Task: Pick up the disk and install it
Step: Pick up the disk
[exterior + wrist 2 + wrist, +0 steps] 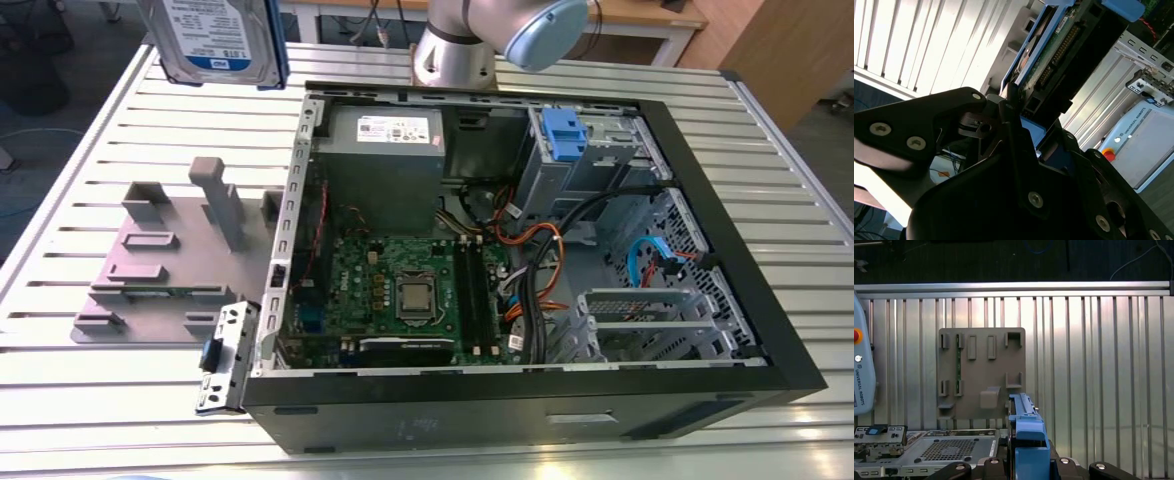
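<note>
Exterior view: the disk [214, 40] is hanging upright above the desk [107, 420], at eleven o'clock from the open computer case [534, 405]. Second wrist view: the tool [1013, 112] is clenching the disk's blue-railed edge, presumably holding it high for clearing the case wall.

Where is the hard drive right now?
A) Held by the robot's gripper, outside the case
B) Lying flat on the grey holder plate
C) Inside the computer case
A: the gripper is shut on the disk, which sits clear of the open computer case.
</note>
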Controlling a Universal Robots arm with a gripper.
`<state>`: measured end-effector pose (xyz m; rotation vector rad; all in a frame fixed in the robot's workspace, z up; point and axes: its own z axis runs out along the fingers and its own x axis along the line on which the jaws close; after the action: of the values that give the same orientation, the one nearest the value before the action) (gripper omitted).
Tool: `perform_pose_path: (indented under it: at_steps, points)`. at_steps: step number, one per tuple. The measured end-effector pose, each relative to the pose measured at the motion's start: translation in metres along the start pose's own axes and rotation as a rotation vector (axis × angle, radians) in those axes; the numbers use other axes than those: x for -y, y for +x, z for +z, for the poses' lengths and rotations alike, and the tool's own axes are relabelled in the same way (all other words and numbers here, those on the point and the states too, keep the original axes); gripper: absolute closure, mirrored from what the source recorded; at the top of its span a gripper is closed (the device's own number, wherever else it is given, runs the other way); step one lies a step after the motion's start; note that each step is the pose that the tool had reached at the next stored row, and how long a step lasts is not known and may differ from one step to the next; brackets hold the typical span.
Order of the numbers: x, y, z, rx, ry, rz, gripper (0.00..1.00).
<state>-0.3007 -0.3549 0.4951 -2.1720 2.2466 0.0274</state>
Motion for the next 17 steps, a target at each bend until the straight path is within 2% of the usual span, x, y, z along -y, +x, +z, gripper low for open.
perform_pose_path:
  at_steps: [7, 9, 17]
  points:
    - [0.0012, 0.0, 0.0, -0.0002, 0.0, 0.0, 0.64]
    - [0.0044, -0.0001, 0.0002, -0.0012, 0.0, 0.0, 0.64]
    - [0.0059, -0.0002, 0.0002, -0.0012, 0.0, 0.0, 0.64]
